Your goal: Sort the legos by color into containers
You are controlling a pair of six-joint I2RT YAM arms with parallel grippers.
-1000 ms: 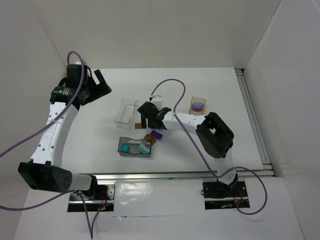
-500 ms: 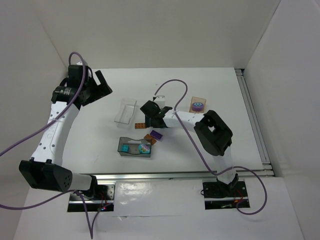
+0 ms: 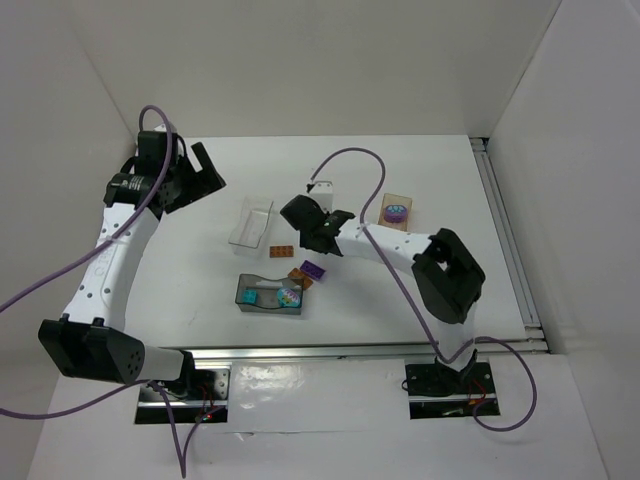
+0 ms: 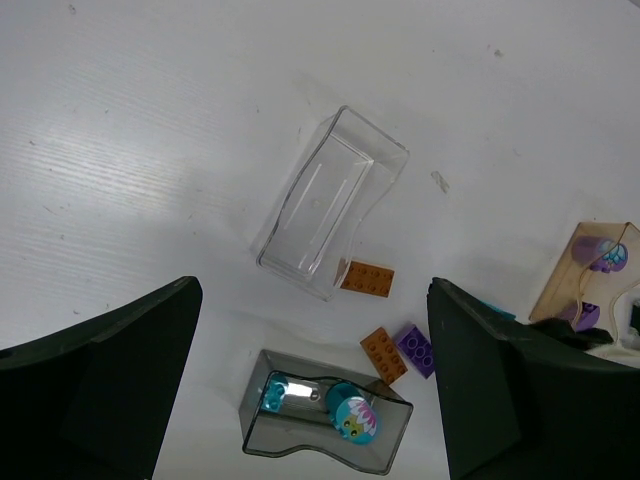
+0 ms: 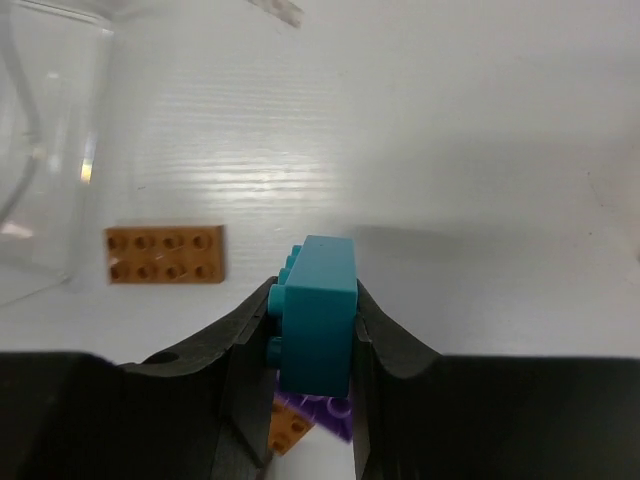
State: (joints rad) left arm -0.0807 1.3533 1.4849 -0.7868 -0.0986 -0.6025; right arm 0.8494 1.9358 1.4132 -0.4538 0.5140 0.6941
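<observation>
From above, the right gripper [image 3: 320, 235] hovers near the clear tray [image 3: 252, 220]; the left gripper [image 3: 203, 168] sits aside. Left wrist: jaws spread, empty; grey tray [image 4: 290, 440] holds teal pieces [image 4: 350, 420] (the likely destination). Right wrist: jaws pinch a teal brick [image 5: 318, 320] for carrying.

Purple brick [image 5: 318, 410] mostly behind teal brick [image 5: 316, 315]

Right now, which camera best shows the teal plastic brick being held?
The right wrist view: the teal studded brick fills its centre, pinched between the right fingers. In the top view the arm hides it; the left wrist view shows at most a sliver.
</observation>
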